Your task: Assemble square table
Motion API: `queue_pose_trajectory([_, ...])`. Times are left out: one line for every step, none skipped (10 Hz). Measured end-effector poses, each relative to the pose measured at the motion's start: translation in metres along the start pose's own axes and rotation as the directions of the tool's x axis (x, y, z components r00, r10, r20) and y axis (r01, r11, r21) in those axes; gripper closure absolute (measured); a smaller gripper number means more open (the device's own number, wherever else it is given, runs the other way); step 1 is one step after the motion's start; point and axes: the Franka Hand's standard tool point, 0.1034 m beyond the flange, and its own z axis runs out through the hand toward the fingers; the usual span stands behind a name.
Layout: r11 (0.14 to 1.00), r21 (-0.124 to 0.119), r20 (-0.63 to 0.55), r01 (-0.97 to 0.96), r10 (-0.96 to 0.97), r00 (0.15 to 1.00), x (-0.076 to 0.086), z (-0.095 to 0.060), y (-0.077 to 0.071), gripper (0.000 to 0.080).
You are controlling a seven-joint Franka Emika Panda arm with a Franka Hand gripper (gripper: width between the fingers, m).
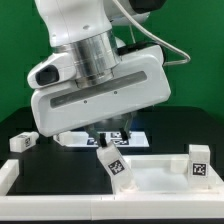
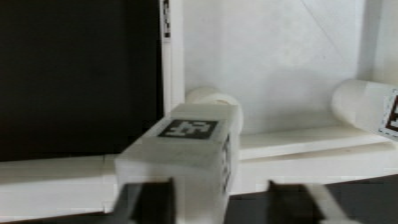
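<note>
The tool [image 1: 107,145] hangs right over a leg [image 1: 112,166], but there's no telling how wide its fingers are open. The leg leans tilted at a corner of the tabletop [image 1: 150,182] on the desk [image 1: 55,155]. Looks like the leg-fitting step. Next it'd need straightening, then twisting in.

Shows white robot arm [image 1: 100,85] filling upper centre, tilted tagged white blocky plastic leg [image 1: 112,165] beneath it at lower centre, at large white rimmed square top [image 1: 155,178]; second leg [image 1: 199,163] upright at lower right.
</note>
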Motion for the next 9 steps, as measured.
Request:
queue_pose_trajectory([1.0,0.0,0.0,0.0,0.0,1.0,0.0,0.0,0.0,0.0424])
queue_pose_trajectory([1.0,0.0,0.001,0.0,0.0,1.0,0.0,0.0,0.0,0.0424])
queue_pose_trajectory([1.0,0.0,0.002,0.001,-0.001,1.0,0.0,0.0,0.0,0.023])
queue_pose_trajectory([1.0,0.002,0.004,0.004,-0.004,1.0,0.0,-0.004,0.002,0.0175])
queue_pose_trajectory([1.0,0.001,0.002,0.01,-0.01,1.0,0.001,-0.007,0.007,0.0175])
queue_pose_trajectory([1.0,0.001,0.002,0.018,-0.018,1.0,0.002,-0.007,0.014,0.0154])
queue_pose_trajectory([1.0,0.002,0.008,0.014,-0.014,1.0,0.002,-0.003,0.016,0.0151])
queue_pose_trajectory([1.0,-0.003,0.0,0.013,-0.013,1.0,0.003,0.004,0.014,0.0151])
queue_pose_trajectory([1.0,-0.011,-0.009,0.014,-0.014,1.0,0.001,0.015,0.011,0.015])
